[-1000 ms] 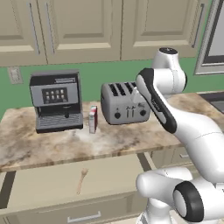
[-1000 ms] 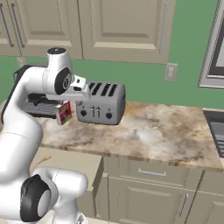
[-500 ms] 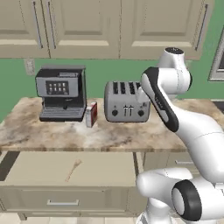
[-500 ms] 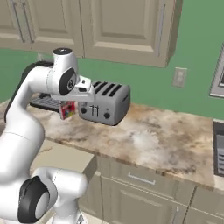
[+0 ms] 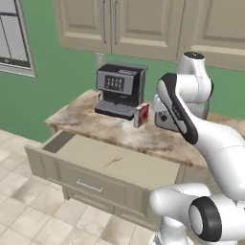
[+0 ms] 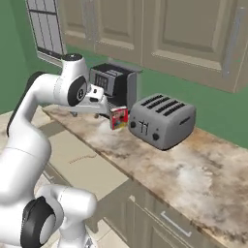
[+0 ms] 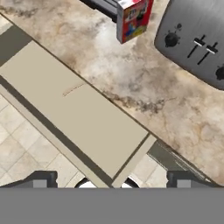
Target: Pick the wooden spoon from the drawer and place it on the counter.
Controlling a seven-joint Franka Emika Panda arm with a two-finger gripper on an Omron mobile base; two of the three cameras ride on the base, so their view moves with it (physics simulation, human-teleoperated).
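We see the counter (image 5: 100, 125) run long and marbled, with the coffee machine (image 5: 119, 91), the toaster (image 6: 162, 120) and a small red carton (image 7: 133, 17) standing on it. Below, the drawer (image 5: 57, 165) is pulled wide open. The wooden spoon (image 7: 72, 89) lies flat on its bare bottom, near the counter edge. Our gripper (image 7: 111, 183) hangs high above the drawer's front corner, fingers (image 7: 40, 179) spread wide apart, holding nothing.
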